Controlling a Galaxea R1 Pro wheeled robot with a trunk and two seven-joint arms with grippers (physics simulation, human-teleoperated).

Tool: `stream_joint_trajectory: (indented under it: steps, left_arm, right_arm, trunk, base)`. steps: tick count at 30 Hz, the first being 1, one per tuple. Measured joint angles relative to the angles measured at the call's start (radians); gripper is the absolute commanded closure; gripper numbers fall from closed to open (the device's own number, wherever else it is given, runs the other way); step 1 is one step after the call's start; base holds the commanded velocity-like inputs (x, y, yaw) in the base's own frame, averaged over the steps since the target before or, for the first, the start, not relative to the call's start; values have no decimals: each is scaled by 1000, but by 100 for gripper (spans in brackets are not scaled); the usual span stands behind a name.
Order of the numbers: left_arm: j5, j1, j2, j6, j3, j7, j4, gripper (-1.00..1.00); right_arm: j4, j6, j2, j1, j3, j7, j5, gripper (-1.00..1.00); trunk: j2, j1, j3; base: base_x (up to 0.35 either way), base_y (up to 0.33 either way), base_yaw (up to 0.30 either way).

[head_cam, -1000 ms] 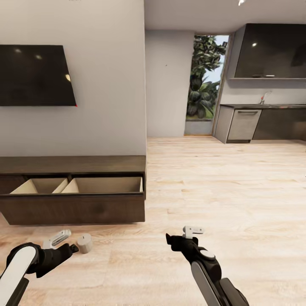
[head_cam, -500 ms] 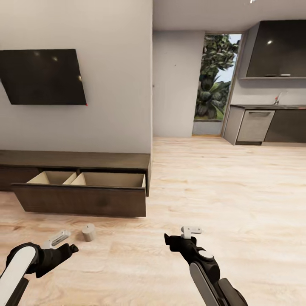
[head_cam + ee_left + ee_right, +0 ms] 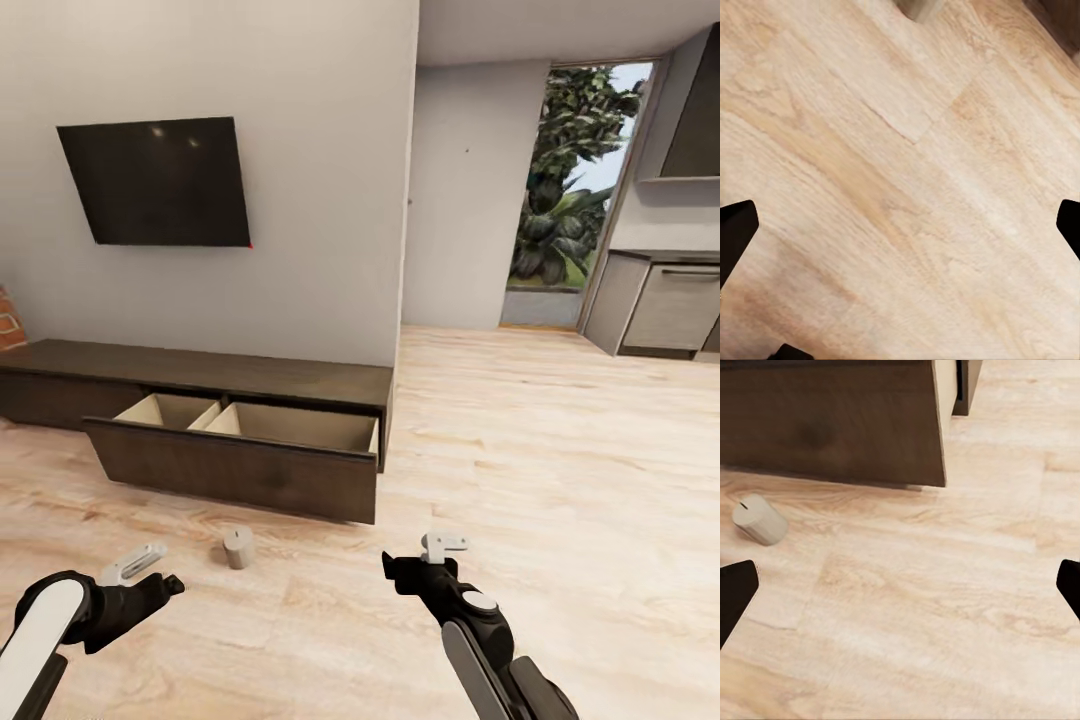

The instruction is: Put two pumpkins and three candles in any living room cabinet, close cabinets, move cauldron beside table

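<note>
One cream candle stands upright on the wood floor in front of the cabinet, a long low dark brown unit under the TV. Its wide drawer is pulled out, and the pale wood compartments look empty. My left gripper hovers open low over the floor, a little to the candle's left and nearer me. My right gripper is open too, to the candle's right. The right wrist view has the candle and the drawer front. Bare floor lies between my left gripper's fingertips.
A black TV hangs on the white wall above the cabinet. Grey kitchen units and a window with plants lie at the far right. Something brick-red shows at the left edge. Wood floor stretches to the right.
The whole picture has shifted right as the camera turned left, bringing more of the cabinet's left end into view. Both arms keep the same pose; the candle stays on the floor.
</note>
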Motion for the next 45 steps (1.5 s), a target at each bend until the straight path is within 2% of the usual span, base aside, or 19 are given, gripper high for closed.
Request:
stream_joint_trajectory:
  steps: [24,32,45]
  left_arm:
    - [1,0,-3,0,0,2,0,-100]
    - [2,0,-4,0,-1,2,0,-100]
    - [0,0,-3,0,-2,2,0,-100]
  right_arm:
    - [0,0,1,0,3,1,2,-100]
    - [-1,0,0,0,36,0,3,-100]
    - [-2,0,0,0,40,0,3,-100]
  trunk:
    - [0,0,0]
    - [0,0,0]
    - [0,0,0]
  base:
    - [190,0,274]
    - [104,0,274]
    - [10,0,274]
